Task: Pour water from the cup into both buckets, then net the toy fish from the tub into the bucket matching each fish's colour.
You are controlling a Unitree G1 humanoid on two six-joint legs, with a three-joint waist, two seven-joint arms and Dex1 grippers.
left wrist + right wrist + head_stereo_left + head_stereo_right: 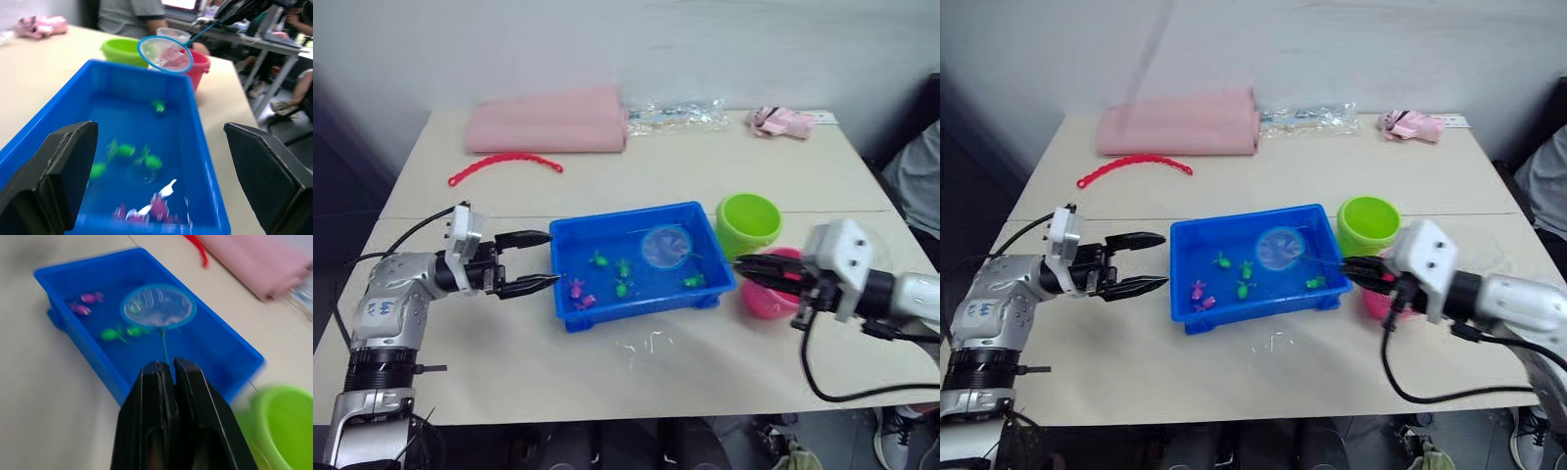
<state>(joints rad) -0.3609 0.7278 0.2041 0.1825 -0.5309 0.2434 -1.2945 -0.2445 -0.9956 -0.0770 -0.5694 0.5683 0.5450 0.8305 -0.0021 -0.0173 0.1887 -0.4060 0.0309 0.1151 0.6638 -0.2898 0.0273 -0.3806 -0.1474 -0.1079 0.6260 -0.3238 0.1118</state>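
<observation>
Net (pixel 667 245) hanging over the tub's (pixel 570 315) right half, right gripper (pixel 744 264) pinching its thin wire handle: light, springy, best held at the handle's end. Left gripper (pixel 542 260) gaping at the tub's left wall. Fish (pixel 623 288) floating, tiny, likely slippery. Pale table (pixel 607 372), grey wall behind.

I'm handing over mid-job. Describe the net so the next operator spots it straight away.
Start at the blue tub in the middle of the table. The net hangs over its end nearest the green bucket, held by its thin handle in the right gripper. It is the round, blue-rimmed hoop of pale see-through mesh, far larger than the little green and pink toy fish in the tub.
</observation>
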